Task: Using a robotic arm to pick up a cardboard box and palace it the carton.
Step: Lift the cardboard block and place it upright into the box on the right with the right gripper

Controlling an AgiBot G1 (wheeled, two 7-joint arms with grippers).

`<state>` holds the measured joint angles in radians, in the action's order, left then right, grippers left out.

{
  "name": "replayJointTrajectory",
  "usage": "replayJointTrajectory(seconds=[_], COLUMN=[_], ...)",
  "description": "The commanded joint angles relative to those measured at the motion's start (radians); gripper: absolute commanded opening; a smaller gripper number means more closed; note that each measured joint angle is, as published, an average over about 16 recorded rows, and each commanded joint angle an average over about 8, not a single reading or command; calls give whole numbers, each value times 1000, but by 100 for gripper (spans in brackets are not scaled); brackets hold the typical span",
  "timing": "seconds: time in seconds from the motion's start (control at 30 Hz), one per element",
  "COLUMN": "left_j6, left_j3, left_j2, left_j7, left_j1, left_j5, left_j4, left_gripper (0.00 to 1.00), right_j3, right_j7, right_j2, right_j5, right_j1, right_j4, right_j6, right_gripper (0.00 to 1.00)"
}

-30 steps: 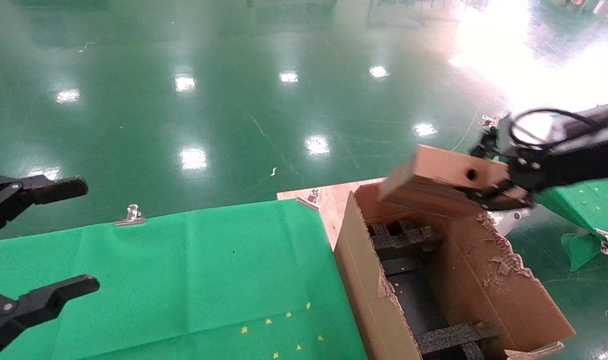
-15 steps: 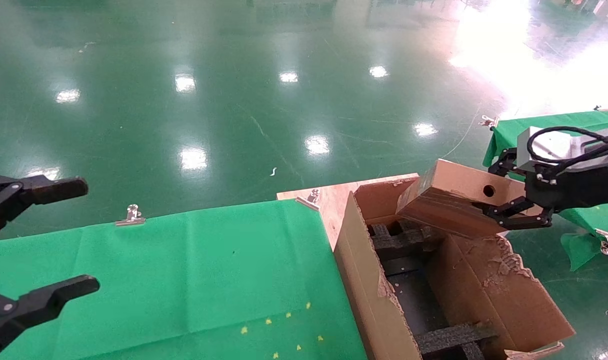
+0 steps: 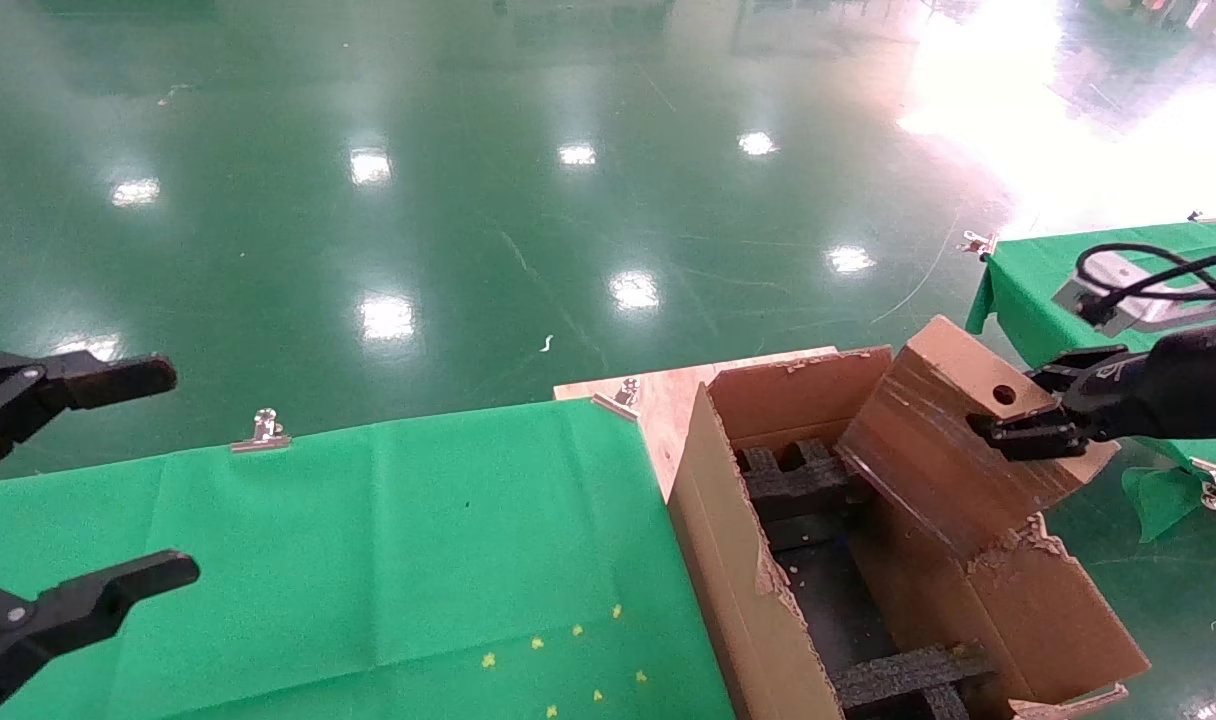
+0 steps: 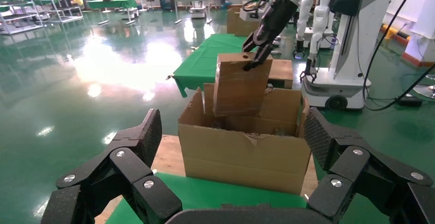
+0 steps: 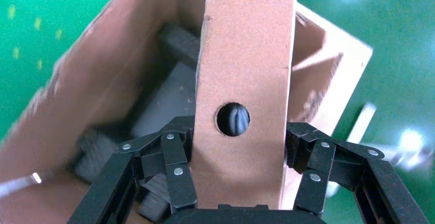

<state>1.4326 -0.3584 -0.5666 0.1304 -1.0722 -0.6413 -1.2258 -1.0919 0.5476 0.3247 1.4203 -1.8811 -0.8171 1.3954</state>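
Between right hand's (image 5: 238,183) fingers, cardboard box (image 5: 246,80).

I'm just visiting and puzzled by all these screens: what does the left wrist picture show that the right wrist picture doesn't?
Only the left wrist view: the carton whole from outside, with the box standing steeply in its opening, the white right arm reaching down to it, the open left pincer parked in front, and the hall with shelves and tables behind.

Only the right wrist view: the box's round hole close up, the right pincer clamped on both sides, and black foam inside the carton.

Both: the box held over the carton.
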Motion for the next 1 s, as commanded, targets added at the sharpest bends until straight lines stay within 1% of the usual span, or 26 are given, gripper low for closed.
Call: replayJointTrajectory(seconds=[0.03, 0.1, 0.2, 0.3, 0.4, 0.63, 1.0], left_j6=[0, 0, 0, 0, 0, 0, 0], left_j3=[0, 0, 0, 0, 0, 0, 0], left_j2=[0, 0, 0, 0, 0, 0, 0], left_j7=[0, 0, 0, 0, 0, 0, 0], left_j1=[0, 0, 0, 0, 0, 0, 0], left_j5=[0, 0, 0, 0, 0, 0, 0], left_j4=[0, 0, 0, 0, 0, 0, 0], left_gripper=[100, 100, 100, 100, 100, 100, 100], right_j3=[-4, -7, -10, -14, -16, -20, -50], right_j7=[85, 174, 276, 338, 355, 346, 383], right_j2=[-7, -17, -29, -39, -42, -39, -45], right_j5=[0, -17, -39, -56, -61, -55, -7], right_j1=[15, 37, 65, 87, 94, 94, 134], right_j4=[6, 5, 0, -4, -6, -2, -19], right_j6=[-23, -50, -79, -97, -104, -107, -154], right_gripper=[0, 0, 0, 0, 0, 0, 0])
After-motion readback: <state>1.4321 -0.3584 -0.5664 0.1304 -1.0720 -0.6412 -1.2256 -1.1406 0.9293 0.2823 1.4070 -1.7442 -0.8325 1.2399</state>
